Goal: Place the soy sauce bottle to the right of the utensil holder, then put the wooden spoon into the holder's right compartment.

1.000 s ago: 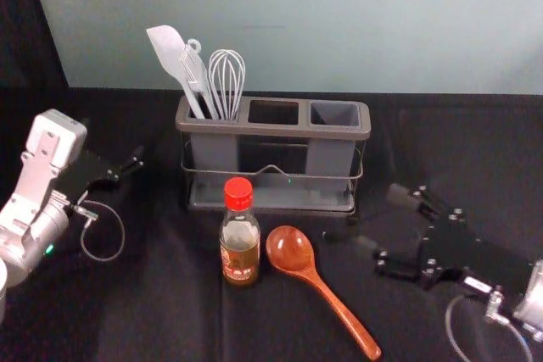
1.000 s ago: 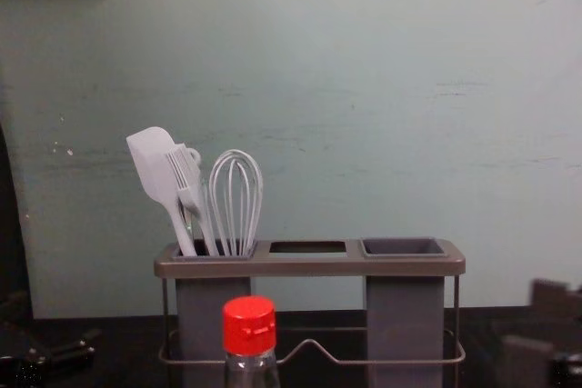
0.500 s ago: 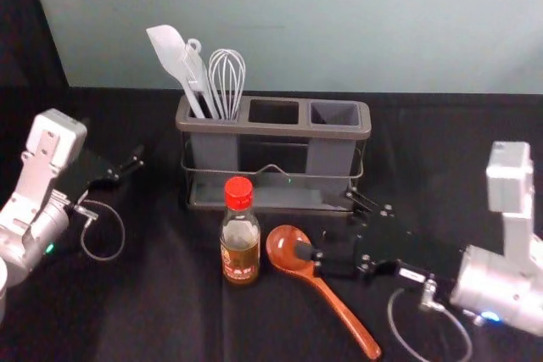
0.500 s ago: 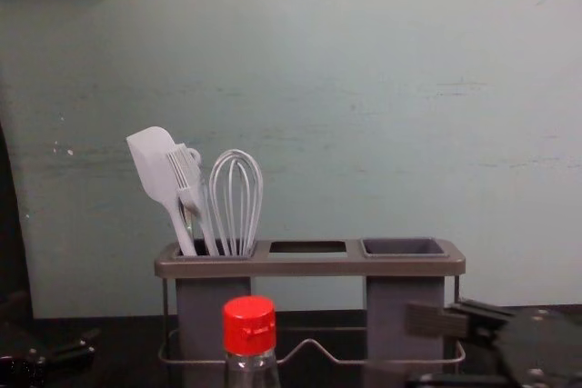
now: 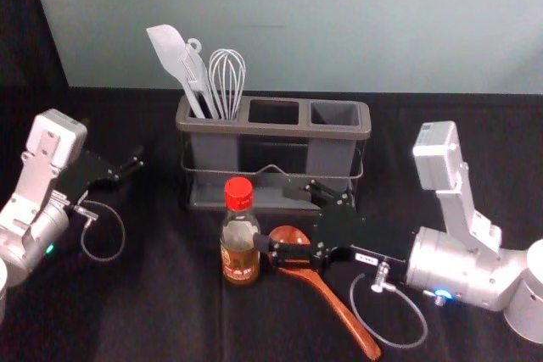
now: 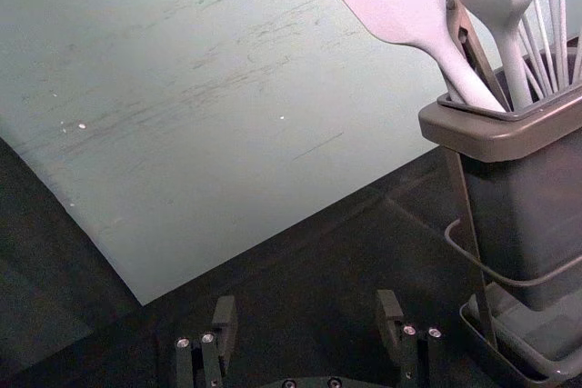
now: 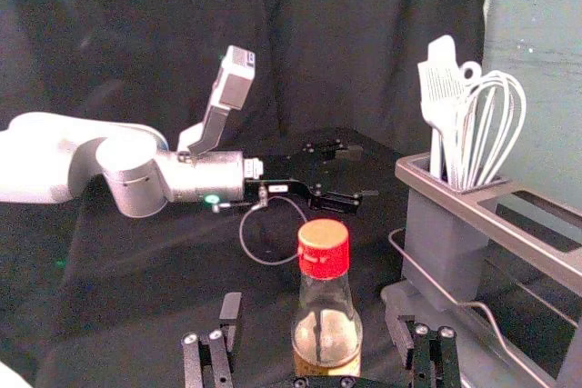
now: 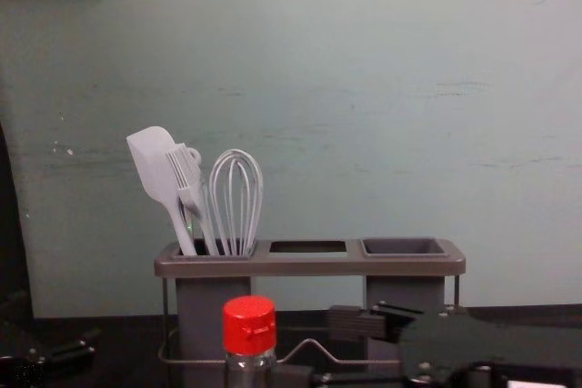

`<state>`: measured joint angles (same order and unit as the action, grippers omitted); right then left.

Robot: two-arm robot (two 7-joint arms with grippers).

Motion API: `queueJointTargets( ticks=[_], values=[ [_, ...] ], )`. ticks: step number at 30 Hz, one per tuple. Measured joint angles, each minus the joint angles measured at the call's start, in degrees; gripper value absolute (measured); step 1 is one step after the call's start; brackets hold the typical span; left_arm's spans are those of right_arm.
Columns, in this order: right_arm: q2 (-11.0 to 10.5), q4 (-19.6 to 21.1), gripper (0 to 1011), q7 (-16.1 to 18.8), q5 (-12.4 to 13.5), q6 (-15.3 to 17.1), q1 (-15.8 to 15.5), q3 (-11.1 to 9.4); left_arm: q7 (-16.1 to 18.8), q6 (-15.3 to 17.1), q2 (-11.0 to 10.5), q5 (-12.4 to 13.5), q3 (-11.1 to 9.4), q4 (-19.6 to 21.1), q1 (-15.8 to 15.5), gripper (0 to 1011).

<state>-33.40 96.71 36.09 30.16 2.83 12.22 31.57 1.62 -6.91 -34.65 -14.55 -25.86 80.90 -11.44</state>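
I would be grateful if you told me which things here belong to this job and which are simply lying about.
For the job:
- soy sauce bottle, standing before the holder
- utensil holder
- wooden spoon, on the table
- right gripper, open at the bottle

Just there:
- spatula, brush and whisk, in the left compartment
- left gripper, open, left of the holder

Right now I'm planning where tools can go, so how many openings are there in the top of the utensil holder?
3, side by side: the left opening, where the spatula and whisk stand; the middle opening; and the right opening. None is hidden.
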Motion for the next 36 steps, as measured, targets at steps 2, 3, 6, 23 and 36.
queueJointTargets(
  ticks=[2,3,6,23,36],
  values=[
    [0.6,-0.5,1002,-0.4,-0.5,0.4,0.8,0.6,0.0,0.0,0.0,0.0,0.0,0.0,0.0,1005],
    [0.9,-0.7,1003,-0.4,-0.6,0.4,1.1,0.8,0.0,0.0,0.0,0.0,0.0,0.0,0.0,1005],
    [1.7,-1.5,1002,-0.7,-1.2,0.6,2.1,1.5,0.0,0.0,0.0,0.0,0.0,0.0,0.0,1005],
    [6.5,-6.6,1002,-0.7,-4.1,-2.3,5.7,4.1,0.0,0.0,0.0,0.0,0.0,0.0,0.0,1005],
    [7.8,-7.7,1002,-0.7,-5.2,-3.5,5.9,4.5,0.0,0.0,0.0,0.0,0.0,0.0,0.0,1005]
  ],
)
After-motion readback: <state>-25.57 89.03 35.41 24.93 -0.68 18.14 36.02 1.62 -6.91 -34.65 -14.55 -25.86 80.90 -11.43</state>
